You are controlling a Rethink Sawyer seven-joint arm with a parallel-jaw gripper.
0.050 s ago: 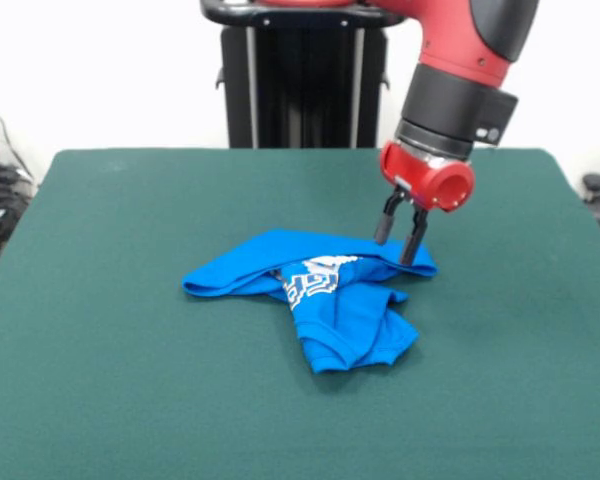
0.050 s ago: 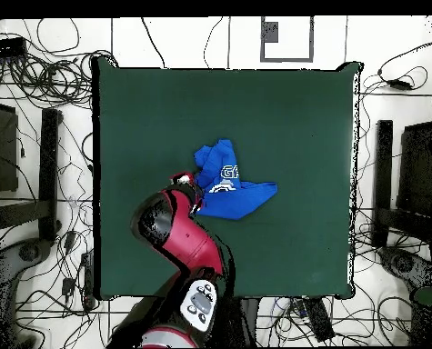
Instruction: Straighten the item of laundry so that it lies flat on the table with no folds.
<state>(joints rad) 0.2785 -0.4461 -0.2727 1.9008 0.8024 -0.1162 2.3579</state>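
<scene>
From the front, you see the garment point(image 1: 320, 295) crumpled near the middle of the table point(image 1: 100, 380), its white lettering half swallowed by a fold and one lobe bunched toward you. Your gripper point(image 1: 399, 240) has its two dark fingers point(image 1: 383, 228) spread, with a clear gap between them, tips down at the far edge of the cloth on the picture's right. They straddle that raised edge rather than pinch it, so I judge you are placed to take a corner, not yet holding it. That spot makes sense: it is an outer end of the folded band, and pulling from there should draw the fold open.

From above, the arm point(image 2: 187, 241) reaches in from the bottom and hides the fingers, so nothing more of the grasp shows. The garment point(image 2: 233, 186) lies a little below the table's point(image 2: 283, 109) centre, a long tail running toward the picture's right and a thicker bunch toward the top. Plenty of green surrounds it for spreading.
</scene>
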